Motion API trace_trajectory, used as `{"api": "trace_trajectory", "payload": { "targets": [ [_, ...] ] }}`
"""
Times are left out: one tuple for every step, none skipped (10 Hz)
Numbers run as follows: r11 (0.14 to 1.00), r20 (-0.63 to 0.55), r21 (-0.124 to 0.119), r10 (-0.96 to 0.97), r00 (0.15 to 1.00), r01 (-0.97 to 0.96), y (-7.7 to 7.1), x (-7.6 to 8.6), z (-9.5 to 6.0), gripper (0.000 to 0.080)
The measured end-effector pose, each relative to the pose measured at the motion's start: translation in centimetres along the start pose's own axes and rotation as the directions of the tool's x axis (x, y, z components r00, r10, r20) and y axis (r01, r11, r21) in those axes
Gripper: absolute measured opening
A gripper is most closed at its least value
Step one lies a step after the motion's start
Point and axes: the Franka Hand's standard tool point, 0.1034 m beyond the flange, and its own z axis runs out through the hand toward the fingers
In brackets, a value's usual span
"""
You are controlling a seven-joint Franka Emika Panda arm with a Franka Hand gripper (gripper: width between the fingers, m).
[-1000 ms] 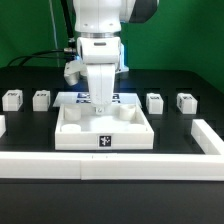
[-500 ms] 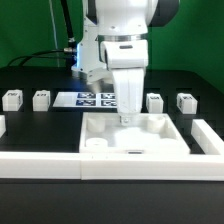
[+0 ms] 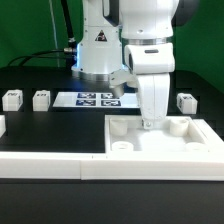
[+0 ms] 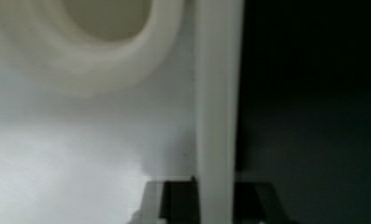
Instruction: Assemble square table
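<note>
The white square tabletop (image 3: pixel 172 141), tray-like with round corner sockets, lies on the black table at the exterior view's right, against the low white wall. My gripper (image 3: pixel 152 121) reaches down from above and is shut on the tabletop's far rim. In the wrist view the rim (image 4: pixel 217 100) runs between my two dark fingers (image 4: pixel 171 203), with a round socket (image 4: pixel 107 28) beside it. Two white tagged legs (image 3: pixel 12 98) (image 3: pixel 41 98) stand at the far left and one (image 3: pixel 186 101) at the far right. A fourth leg is hidden behind my gripper.
The marker board (image 3: pixel 93 98) lies flat behind the tabletop, left of my arm. A long low white wall strip (image 3: pixel 45 166) runs along the front and turns up the exterior view's right side (image 3: pixel 218 133). A green backdrop stands behind.
My gripper has moved towards the exterior view's right, dragging the tabletop with it from the middle to the right-hand corner of the wall.
</note>
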Motion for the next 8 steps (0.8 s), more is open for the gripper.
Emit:
{"api": "trace_trajectory", "payload": {
  "targets": [
    [1.000, 0.001, 0.004, 0.010, 1.000, -0.010, 0.00, 0.03, 0.01, 0.0057],
    [1.000, 0.004, 0.003, 0.021, 1.000, -0.021, 0.00, 0.05, 0.02, 0.0057],
    [1.000, 0.003, -0.002, 0.020, 1.000, -0.020, -0.08, 0.00, 0.01, 0.0057],
    [1.000, 0.002, -0.006, 0.020, 1.000, -0.020, -0.12, 0.00, 0.02, 0.0057],
    [1.000, 0.002, -0.006, 0.021, 1.000, -0.021, -0.12, 0.00, 0.02, 0.0057],
    [1.000, 0.002, -0.005, 0.022, 1.000, -0.022, -0.14, -0.04, 0.07, 0.0057],
    [1.000, 0.002, -0.005, 0.023, 1.000, -0.023, -0.14, -0.06, 0.07, 0.0276],
    [1.000, 0.002, -0.005, 0.023, 1.000, -0.023, -0.14, -0.07, 0.08, 0.0276]
  ]
}}
